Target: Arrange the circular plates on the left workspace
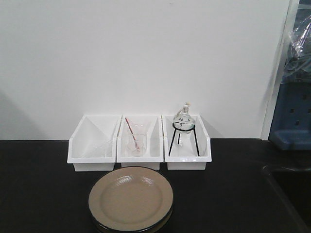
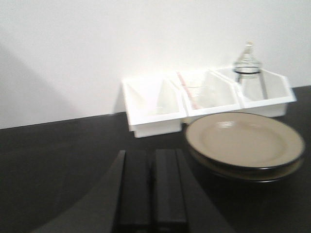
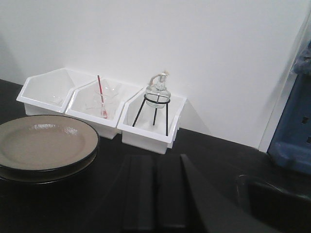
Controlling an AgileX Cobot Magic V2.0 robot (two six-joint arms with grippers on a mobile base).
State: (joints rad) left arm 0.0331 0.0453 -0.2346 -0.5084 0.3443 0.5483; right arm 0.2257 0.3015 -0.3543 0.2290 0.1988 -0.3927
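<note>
Nearest the front-facing camera, two round shallow plates (image 1: 130, 199) w/ glossy beige-tan tops and black rims are seen stacked one on the other, on the flat matte black bench (image 1: 39, 194), at approx. the middle of its front, just in front of a row of three white plastic bins (image 1: 139, 142). Of the bins, the left one appears to hold only something clear and thin, the middle one a clear glass beaker w/ a red-marked rod (image 1: 136, 141), and the right one a small glass flask on a black wire tripod (image 1: 183, 130). A sunken dark sink basin (image 3: 272, 201) is visible at the right, near a blue object at the frame edge. In the wrist views, the left end effector (image 2: 153, 189) is seen w/ its black fingers pressed together, holding nothing, low over the bench and left of the stack; the right end effector (image 3: 155, 194) is likewise closed narrow and empty, right of the stack. The task is judged not yet begun: both plates are in one pile, neither gripped. For the next move, the left end effector would prob. need to be opened, brought to the rim of the top plate, closed on the edge, and the plate lifted off w/o dragging the lower one, then set on bare bench to the left.
</note>
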